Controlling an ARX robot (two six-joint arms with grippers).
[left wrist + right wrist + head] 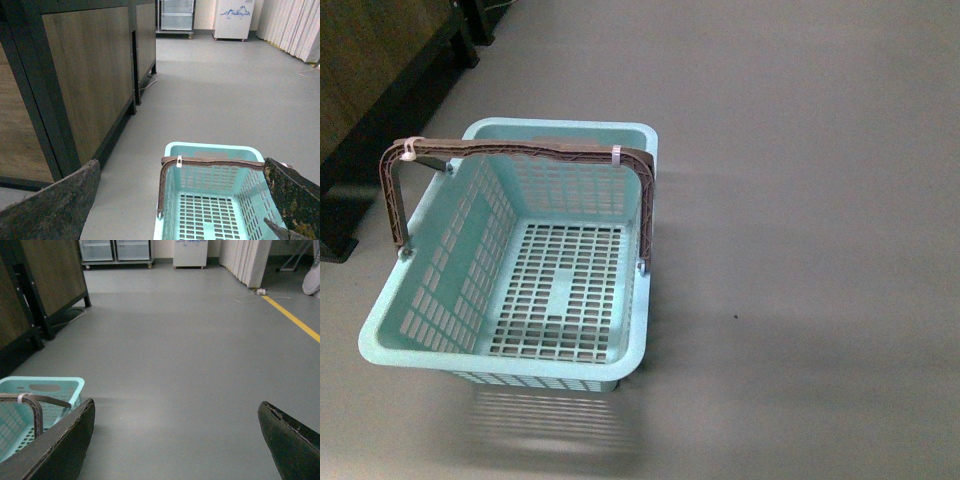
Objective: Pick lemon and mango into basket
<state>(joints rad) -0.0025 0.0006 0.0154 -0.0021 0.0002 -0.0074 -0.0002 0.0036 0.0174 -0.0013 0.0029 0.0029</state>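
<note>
The pale aqua basket [470, 240] stands on the grey floor left of centre in the front view, its slotted floor bare and its brownish handles [520, 152] upright. It shows too in the left wrist view as the basket [210, 200], below and ahead of my open left gripper [182, 200], whose fingers [55, 210] stand wide apart with nothing between them. My right gripper [175, 440] is open over bare floor, with a corner of the basket [45, 387] beside it. The lemon and the mango are out of view. Neither arm shows in the front view.
A dark-framed wooden cabinet [85, 75] stands to the left of the basket, its base also in the front view as the cabinet [370, 90]. Glass-door fridges [115, 250] and a white chest [232, 20] stand far back. A yellow floor line [295, 320] runs at the right.
</note>
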